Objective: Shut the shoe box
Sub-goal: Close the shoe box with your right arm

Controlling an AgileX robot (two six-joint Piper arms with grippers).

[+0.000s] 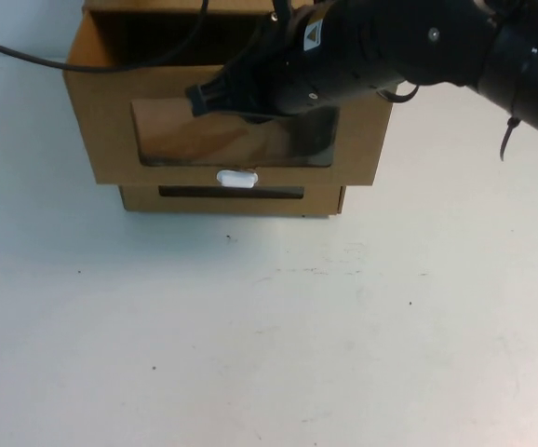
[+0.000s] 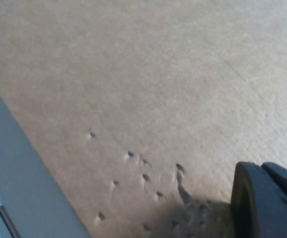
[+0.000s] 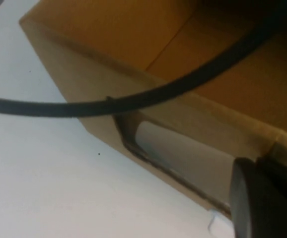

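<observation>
The shoe box (image 1: 111, 140) is brown cardboard with a clear window (image 1: 213, 140) in its front panel and a white pull tab (image 1: 236, 177) under the window. Its open top shows at the far edge. My right gripper (image 1: 202, 98) reaches in from the right, over the front panel's top edge above the window. In the right wrist view one dark finger (image 3: 262, 203) shows beside the window (image 3: 183, 153) and the tab (image 3: 217, 221). My left gripper is hidden in the high view; its wrist view shows one finger (image 2: 265, 203) close to a dented cardboard face (image 2: 158, 74).
A second, lower cardboard box (image 1: 139, 198) with a dark slot (image 1: 232, 192) sits under the shoe box. A black cable (image 1: 27, 56) runs over the box's left top corner. The white table (image 1: 269, 335) spreads in front.
</observation>
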